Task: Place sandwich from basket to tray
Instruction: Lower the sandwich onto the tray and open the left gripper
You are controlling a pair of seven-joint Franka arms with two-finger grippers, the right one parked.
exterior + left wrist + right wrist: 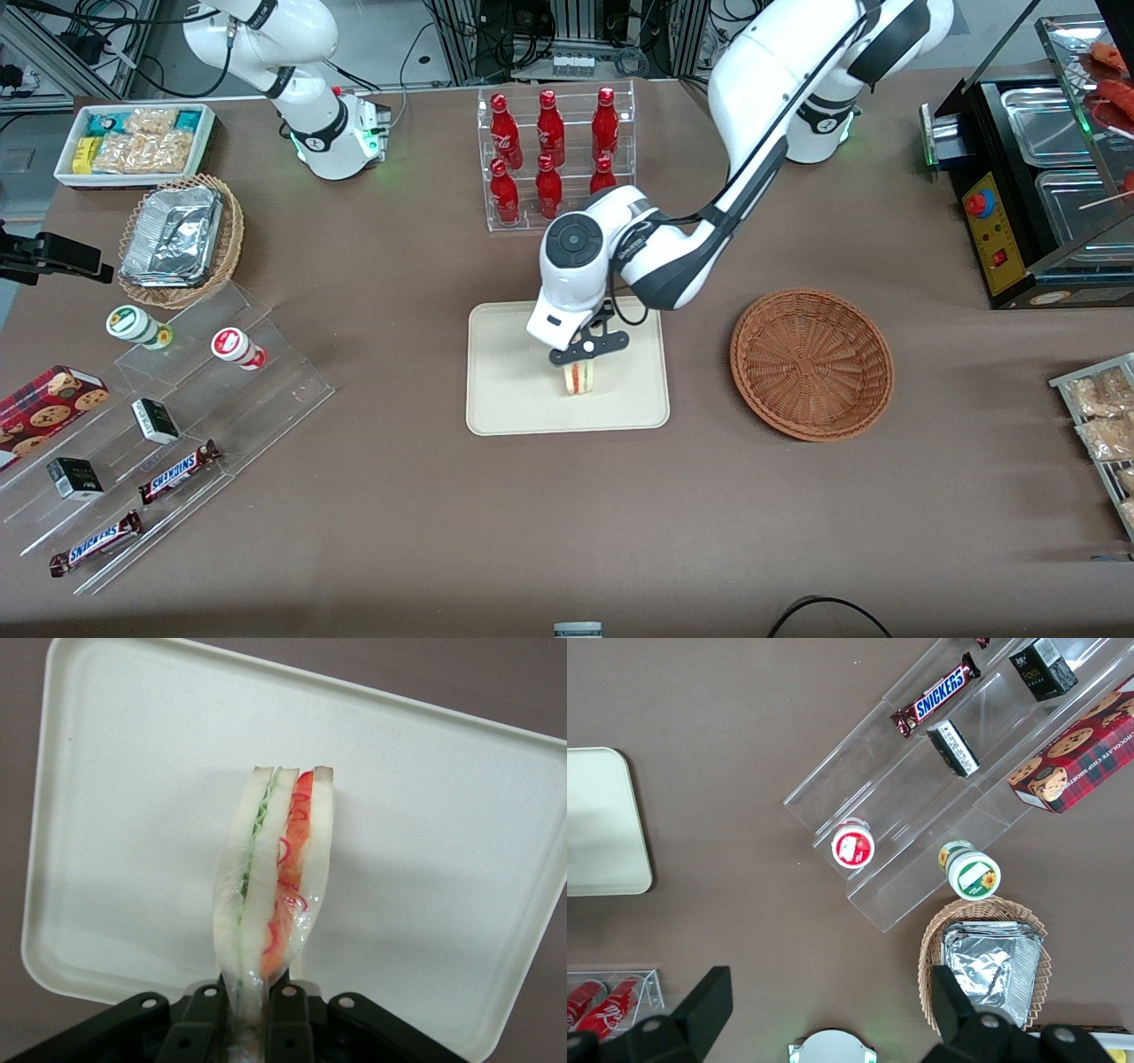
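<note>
Pinching the sandwich [275, 895] by one narrow end, the gripper [586, 353] hung over the tray [505, 399], its fingers [208, 1023] closed on the wrapped bread, with the wedge pointing down at the tray's plain surface. The basket [811, 363] sat empty beside the tray, toward the working arm's end of the table. The likely trouble was in the release: the sandwich stood on edge, so letting go from above the surface could have tipped it or let it roll toward the low rim. The slick wrapping also looked prone to clinging to a finger as the jaws parted.
</note>
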